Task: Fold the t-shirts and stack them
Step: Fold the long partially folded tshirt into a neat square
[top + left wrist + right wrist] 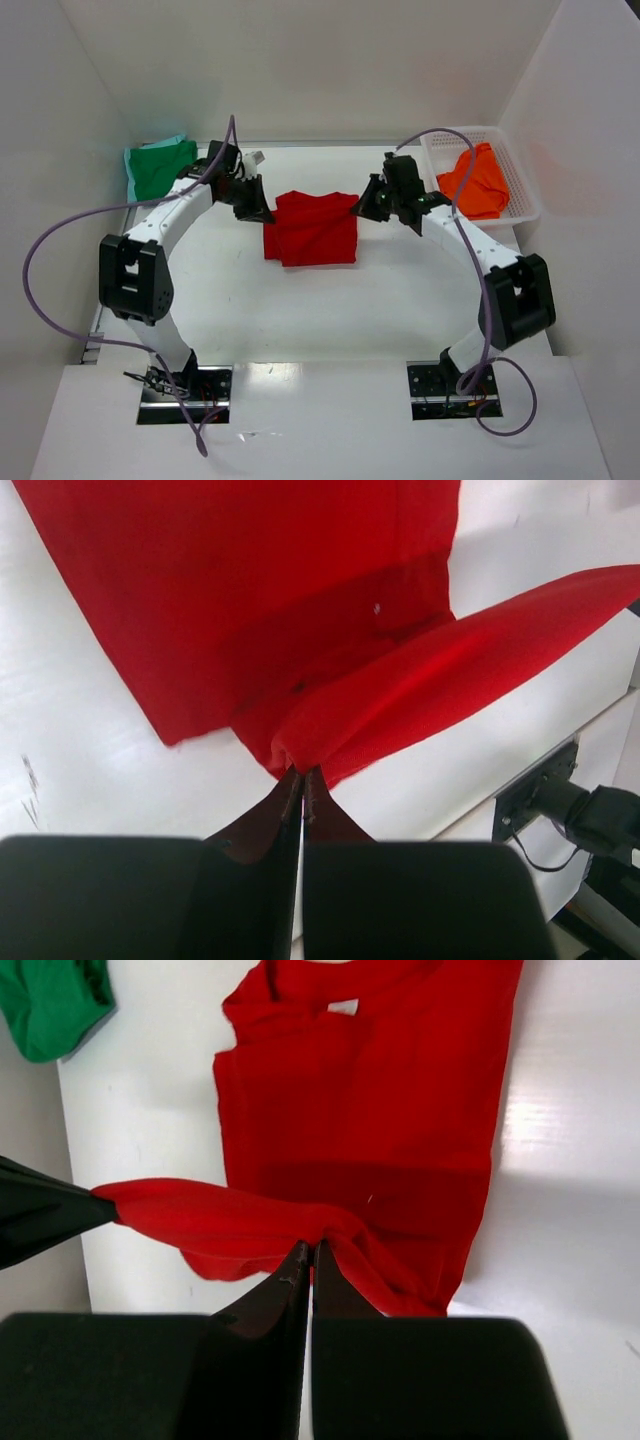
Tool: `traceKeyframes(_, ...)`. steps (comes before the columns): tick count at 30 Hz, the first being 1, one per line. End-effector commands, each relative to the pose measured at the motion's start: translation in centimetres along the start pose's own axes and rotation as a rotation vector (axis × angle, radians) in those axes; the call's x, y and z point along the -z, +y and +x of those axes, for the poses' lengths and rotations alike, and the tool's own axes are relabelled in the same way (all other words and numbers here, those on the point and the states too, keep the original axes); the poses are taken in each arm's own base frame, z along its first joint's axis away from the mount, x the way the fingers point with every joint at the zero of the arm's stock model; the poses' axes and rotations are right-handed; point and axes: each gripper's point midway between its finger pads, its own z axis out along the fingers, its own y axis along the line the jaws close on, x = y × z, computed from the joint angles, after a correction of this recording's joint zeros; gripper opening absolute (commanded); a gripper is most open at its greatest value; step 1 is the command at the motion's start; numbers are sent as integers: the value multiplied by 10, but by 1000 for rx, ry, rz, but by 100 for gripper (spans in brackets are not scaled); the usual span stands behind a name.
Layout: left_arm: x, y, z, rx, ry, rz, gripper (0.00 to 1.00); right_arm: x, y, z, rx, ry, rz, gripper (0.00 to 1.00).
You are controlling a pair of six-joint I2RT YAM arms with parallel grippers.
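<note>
The red t-shirt [312,228] lies partly folded in the middle of the table. My left gripper [262,212] is shut on its near left corner, and my right gripper [366,207] is shut on its near right corner. Between them the near edge is lifted and stretched taut above the rest of the shirt. The left wrist view shows the pinched red cloth [330,720] at my gripper [302,776]. The right wrist view shows the same at my gripper [310,1250] on the shirt [360,1110]. The green t-shirt [158,166] lies at the far left. The orange t-shirt [478,180] lies in the basket.
A white lattice basket [525,195] stands at the far right and holds the orange shirt. White walls close in the table at the back and both sides. The green shirt also shows at the top left of the right wrist view [50,1000].
</note>
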Motion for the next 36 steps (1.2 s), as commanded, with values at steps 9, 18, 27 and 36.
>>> traceKeyframes(9, -30, 35, -67, -24, -32, -1, 0, -43, -19, -85, 31, -122, 22, 0)
traceKeyframes(18, -65, 48, -94, -30, -39, 10, 0, -81, -43, -89, 28, -83, 59, 0)
traceKeyframes(27, -84, 77, -106, -11, -54, -47, 0, -104, -63, -94, 42, -80, 90, 0)
traceKeyframes(36, -86, 94, -117, 6, -87, -84, 18, -118, -68, -103, 63, -95, 107, 15)
